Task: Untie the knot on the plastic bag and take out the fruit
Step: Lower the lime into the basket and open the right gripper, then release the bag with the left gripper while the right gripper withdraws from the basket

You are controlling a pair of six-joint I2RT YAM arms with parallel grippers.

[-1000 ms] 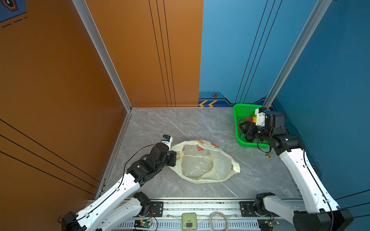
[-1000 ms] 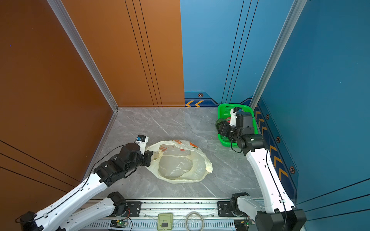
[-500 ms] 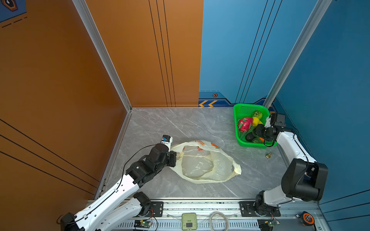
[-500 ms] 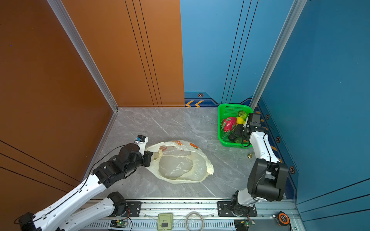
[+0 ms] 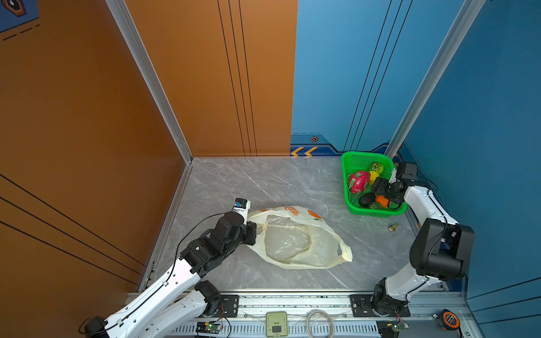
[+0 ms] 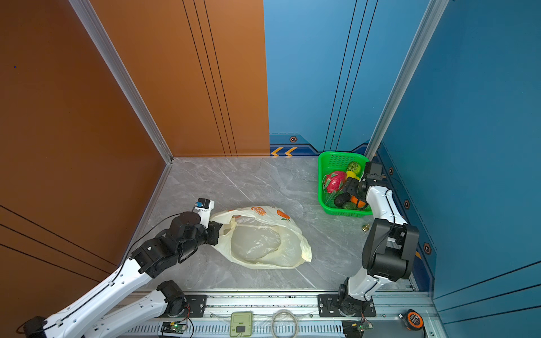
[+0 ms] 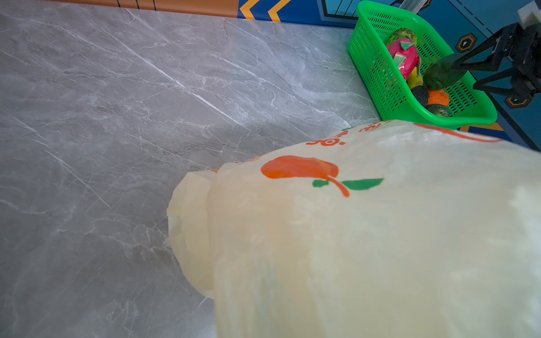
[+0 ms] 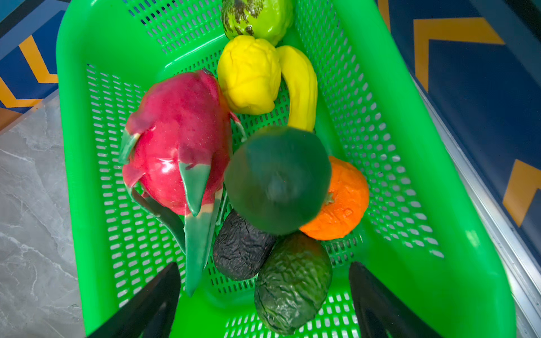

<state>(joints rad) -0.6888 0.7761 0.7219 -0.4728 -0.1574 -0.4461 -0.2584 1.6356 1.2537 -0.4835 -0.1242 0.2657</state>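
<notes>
Left arm low at the bag, right arm folded over the basket

The left arm stretches low across the table [image 5: 263, 181], its left tool [image 5: 252, 231] closed on the left rim of the plastic bag [image 5: 292, 243], which lies slack and open-mouthed mid-table. The right arm bends sharply at the elbow. Its right tool [image 5: 377, 187] is spread wide over the green basket [image 5: 355, 161] in the back right corner. A blurred dark green fruit [image 8: 278, 178] shows beyond the fingers, ungripped. Beneath it lie a dragon fruit [image 8: 178, 140], yellow citrus [image 8: 248, 76], banana [image 8: 301, 87], orange [image 8: 345, 202], dark avocado [image 8: 240, 248], green avocado [image 8: 292, 284] and bumpy green fruit [image 8: 257, 17]. A small brass piece [image 5: 393, 227] sits just beside the basket.
</notes>
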